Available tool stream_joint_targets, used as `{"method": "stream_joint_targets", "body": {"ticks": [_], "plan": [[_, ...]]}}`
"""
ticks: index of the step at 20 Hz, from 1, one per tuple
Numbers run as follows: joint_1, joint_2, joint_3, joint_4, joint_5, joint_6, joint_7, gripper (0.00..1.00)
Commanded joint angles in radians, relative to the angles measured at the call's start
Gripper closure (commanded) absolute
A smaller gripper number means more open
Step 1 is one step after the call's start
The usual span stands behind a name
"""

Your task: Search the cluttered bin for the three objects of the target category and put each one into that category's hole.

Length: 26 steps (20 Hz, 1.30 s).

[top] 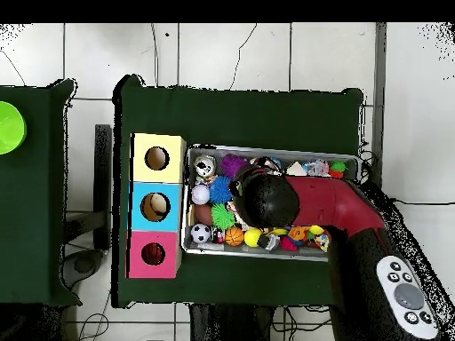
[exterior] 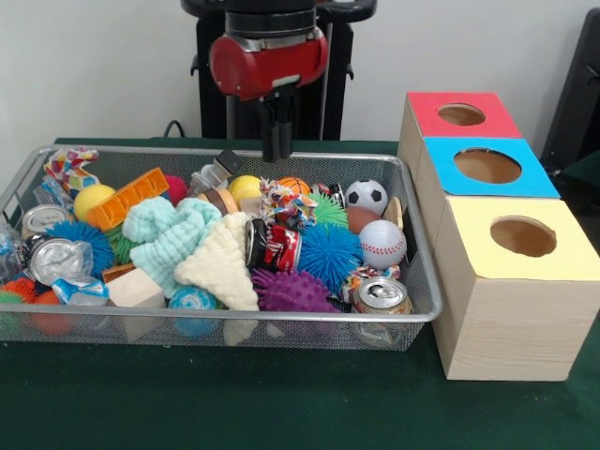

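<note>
Gripper [exterior: 278,150] hangs above bin [exterior: 412,314] near its middle, jaws together, empty. Red-topped box hole [exterior: 460,114] lies beyond the bin's end, on green worktop [exterior: 281,403]

Silver wire-mesh bin [exterior: 427,309], pale grained wooden boxes [exterior: 511,328], knitted cream cloth [exterior: 220,262].

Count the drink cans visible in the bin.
At least 4: one can at the bin's front right corner, a red and black can in the middle, two, a crushed can and an upright can, at its left end. Clutter may hide others.
</note>
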Motion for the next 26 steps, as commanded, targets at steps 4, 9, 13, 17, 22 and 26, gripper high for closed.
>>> {"method": "stream_joint_targets", "body": {"ticks": [4,9,13,17,22,26], "plan": [[-0.056,0.020,0.089,-0.078,-0.053,0.159,-0.143,1.00],[-0.081,0.009,0.113,-0.079,-0.072,0.178,-0.183,1.00],[-0.091,0.019,0.125,-0.083,-0.094,0.177,-0.187,1.00],[-0.110,0.029,0.148,-0.078,-0.114,0.155,-0.187,1.00],[-0.121,0.026,0.165,-0.072,-0.135,0.162,-0.189,1.00],[-0.128,0.018,0.165,-0.069,-0.151,0.198,-0.199,1.00]]}}
